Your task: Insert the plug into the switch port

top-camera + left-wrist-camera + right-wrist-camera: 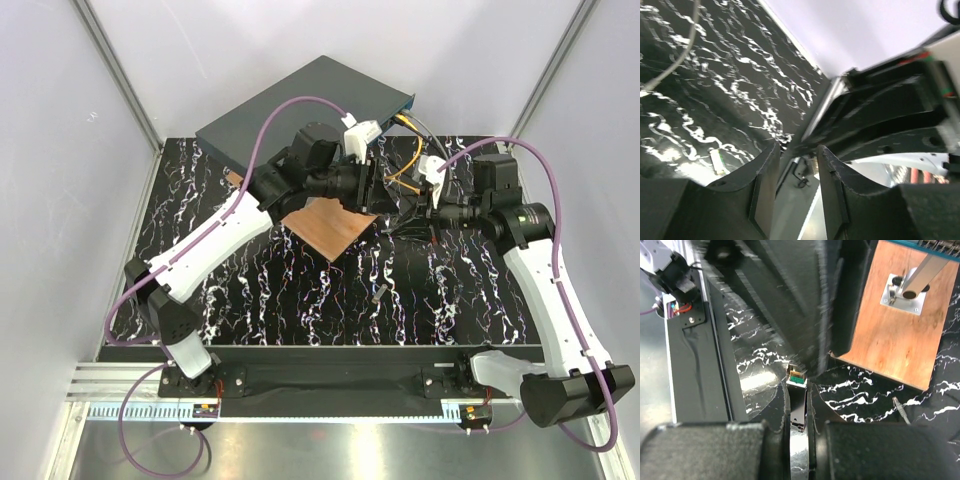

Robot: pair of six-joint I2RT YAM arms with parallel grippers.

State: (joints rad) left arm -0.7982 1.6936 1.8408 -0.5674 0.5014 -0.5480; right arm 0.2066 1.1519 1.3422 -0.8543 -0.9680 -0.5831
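Note:
The switch [300, 110] is a flat dark grey-teal box at the back of the table; a strip of its teal front face [935, 244] shows in the right wrist view. My right gripper [799, 386] is shut on the plug [798, 405], a small connector piece with a pale end and a green-gold tip poking out past the fingertips. It hangs above the black marbled table, in front of the switch. My left gripper [797, 148] is open and empty, pointing towards the table's edge. In the top view the left gripper [383, 196] and right gripper [415, 212] are close together.
A brown wooden board [325, 232] lies in front of the switch, with a metal post on a plate [912, 282]. Yellow cables [405, 165] run from the switch front. A small grey pin [378, 295] lies on the table. A small pale piece [716, 161] lies near the left fingers.

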